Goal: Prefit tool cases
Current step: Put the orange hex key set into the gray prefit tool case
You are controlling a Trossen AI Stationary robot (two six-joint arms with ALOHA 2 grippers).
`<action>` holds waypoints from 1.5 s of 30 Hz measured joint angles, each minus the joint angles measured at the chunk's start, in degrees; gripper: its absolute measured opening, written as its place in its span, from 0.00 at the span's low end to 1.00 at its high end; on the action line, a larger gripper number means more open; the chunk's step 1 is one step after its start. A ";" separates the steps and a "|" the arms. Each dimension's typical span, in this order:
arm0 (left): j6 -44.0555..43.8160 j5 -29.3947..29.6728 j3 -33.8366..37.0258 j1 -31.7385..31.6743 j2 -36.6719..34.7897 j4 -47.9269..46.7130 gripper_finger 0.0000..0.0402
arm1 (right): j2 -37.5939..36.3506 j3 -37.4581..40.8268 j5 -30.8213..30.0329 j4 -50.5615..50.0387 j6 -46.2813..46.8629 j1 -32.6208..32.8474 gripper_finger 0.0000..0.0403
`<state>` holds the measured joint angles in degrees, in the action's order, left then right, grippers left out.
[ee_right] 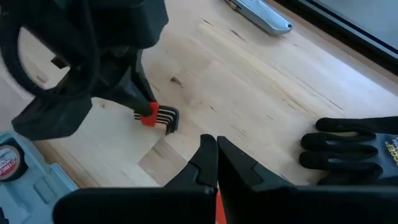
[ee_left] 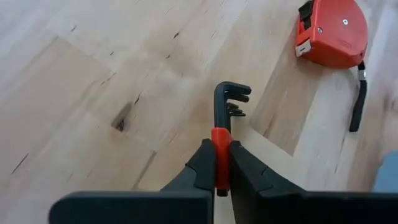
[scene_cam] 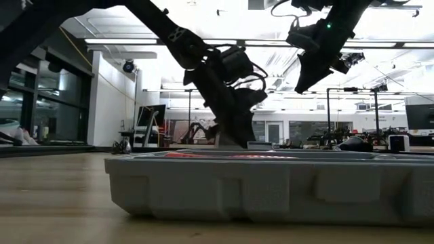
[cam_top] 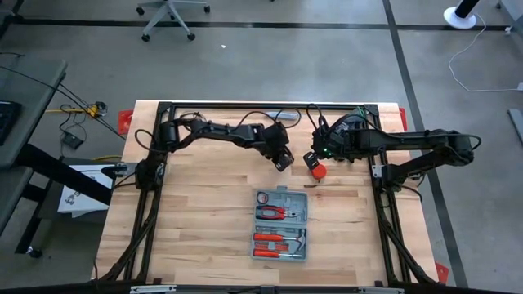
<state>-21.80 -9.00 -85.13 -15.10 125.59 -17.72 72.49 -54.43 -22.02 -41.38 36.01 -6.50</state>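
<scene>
Jaws of left gripper [ee_left: 222, 163] pinch red-collared black hex key set [ee_left: 227, 118] on pale wood table [ee_left: 93, 74]; right gripper [ee_right: 216, 155] pressed together.

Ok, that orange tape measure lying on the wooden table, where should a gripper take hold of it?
Grip the orange plastic tape measure across its rounded body, coming straight down from above. It lies flat on its broad side on the wooden table, so only its outer edges offer opposing faces for the jaws. Avoid the loose black wrist strap.

Two black jointed arms trail looped black cables; the right arm [cam_top: 409, 143] shows a green light.
</scene>
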 joint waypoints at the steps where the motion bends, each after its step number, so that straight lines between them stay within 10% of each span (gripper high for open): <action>1: -0.15 -0.57 0.02 -0.19 0.01 0.03 0.02 | 0.00 0.00 0.00 -0.01 -0.02 0.00 0.00; 25: 11.96 -16.35 0.34 2.48 -12.11 -14.97 0.00 | 0.00 0.00 -1.31 -5.17 1.59 1.77 0.00; 45: 16.50 -15.64 0.23 11.48 -9.80 -11.89 0.01 | -0.06 0.98 -7.96 -6.93 13.85 11.13 0.00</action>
<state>-5.30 -24.64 -84.90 -3.62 115.79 -29.61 72.43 -53.46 -29.99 -48.30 49.86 4.62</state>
